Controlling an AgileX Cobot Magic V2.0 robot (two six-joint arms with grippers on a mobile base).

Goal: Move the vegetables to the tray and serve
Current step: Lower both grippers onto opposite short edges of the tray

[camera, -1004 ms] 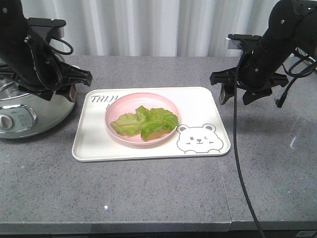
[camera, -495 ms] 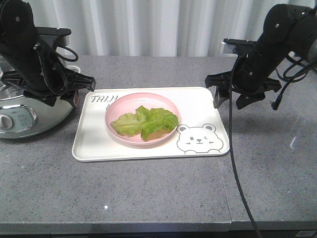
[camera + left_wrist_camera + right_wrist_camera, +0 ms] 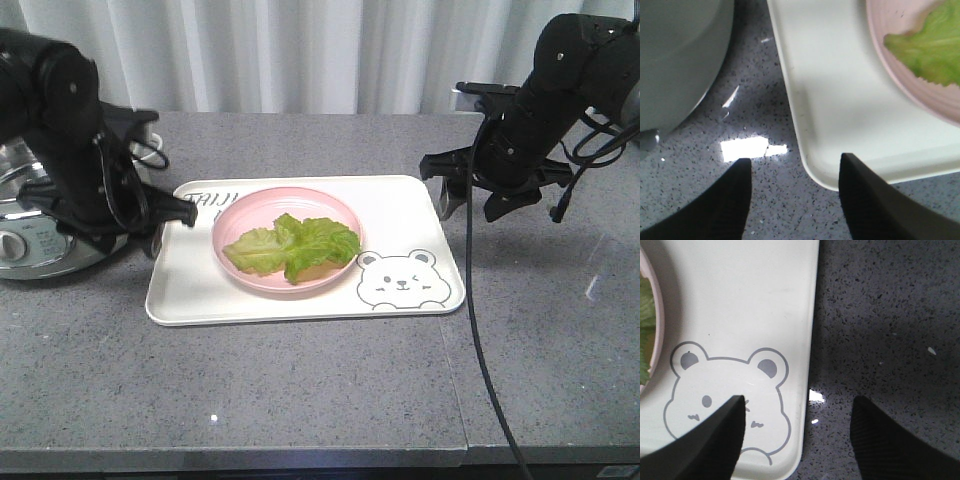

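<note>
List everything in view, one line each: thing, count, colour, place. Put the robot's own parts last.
vegetables: one small pile of lettuce leaves, green, lying in the plate
plate: one, pink, round, on the middle of the tray
tray: one, cream-white, rectangular, on the countertop between the two arms
bear drawing: one, grey outline, on the tray's near right corner
cooker: one, silver, on the countertop to the left of the tray
countertop: one, speckled grey, under everything
curtain: one, white, behind the countertop
left pincer: one, black, open, astride the tray's left edge
right pincer: one, black, open, astride the tray's right edge by the bear drawing
</note>
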